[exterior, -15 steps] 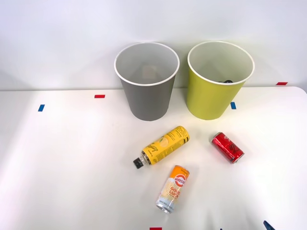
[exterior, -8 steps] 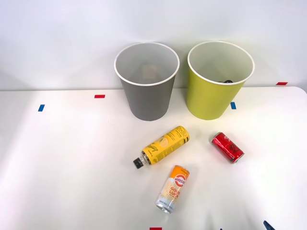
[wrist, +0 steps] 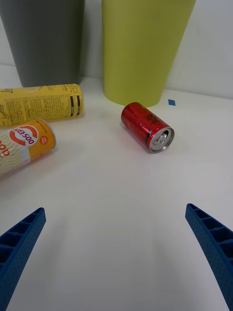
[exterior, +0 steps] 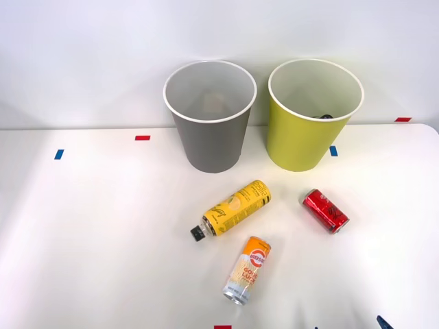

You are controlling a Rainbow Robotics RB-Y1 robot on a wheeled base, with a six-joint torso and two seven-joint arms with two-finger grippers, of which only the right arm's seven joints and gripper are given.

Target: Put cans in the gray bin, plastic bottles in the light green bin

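White desk (exterior: 82,226) carrying two upright bins at the back, rims up for dropping: gray bin (exterior: 209,116) beside light green bin (exterior: 314,115). Lying loose in front (none yet sorted): yellow bottle (exterior: 233,208), orange-and-cream can (exterior: 247,269), red can (exterior: 326,211). Right pincer (wrist: 116,252) is spread wide, empty, aimed toward the red can.

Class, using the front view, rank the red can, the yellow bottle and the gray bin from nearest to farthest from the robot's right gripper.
The right gripper enters at the front view's lower right edge, fingers open.
1. Red can: lying on its side, on the right of the table.
2. Yellow bottle: lying mid-table, black cap pointing toward the robot's left.
3. Gray bin: upright at the table's back.
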